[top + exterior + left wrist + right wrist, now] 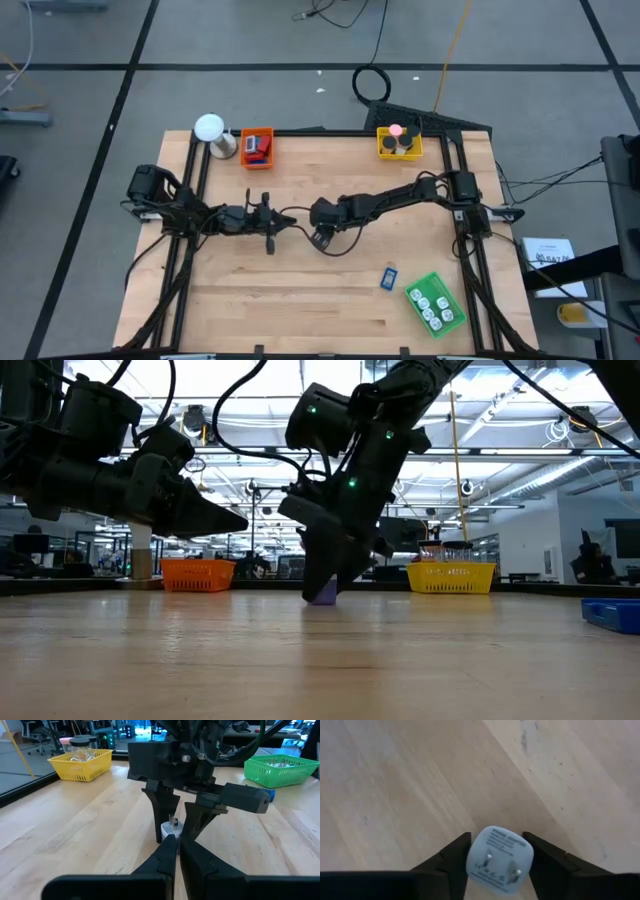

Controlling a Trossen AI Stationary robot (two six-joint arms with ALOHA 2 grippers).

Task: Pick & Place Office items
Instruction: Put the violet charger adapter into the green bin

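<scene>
Fingers of the right tool stand one on each side of a small white plug adapter — a squarish block with two metal prongs on its face. The fingers are spread just wide enough to fit round it, and I cannot tell whether they press it yet. The adapter sits on the wooden worktop, near the middle. In the low view the right tool points down at a slant and its tips reach the wood.

The left tool is just beside it, on the left, with its fingers pressed together and nothing between them. It hangs a little above the wood and points at the adapter.

A small blue piece lies on the worktop, near and to the right. Just beside it is a green tray with white pieces inside. At the far edge stand an orange tray with red and blue pieces, and a yellow tray with black discs and a pink roll. A white ball-topped thing stands left of the orange tray.
</scene>
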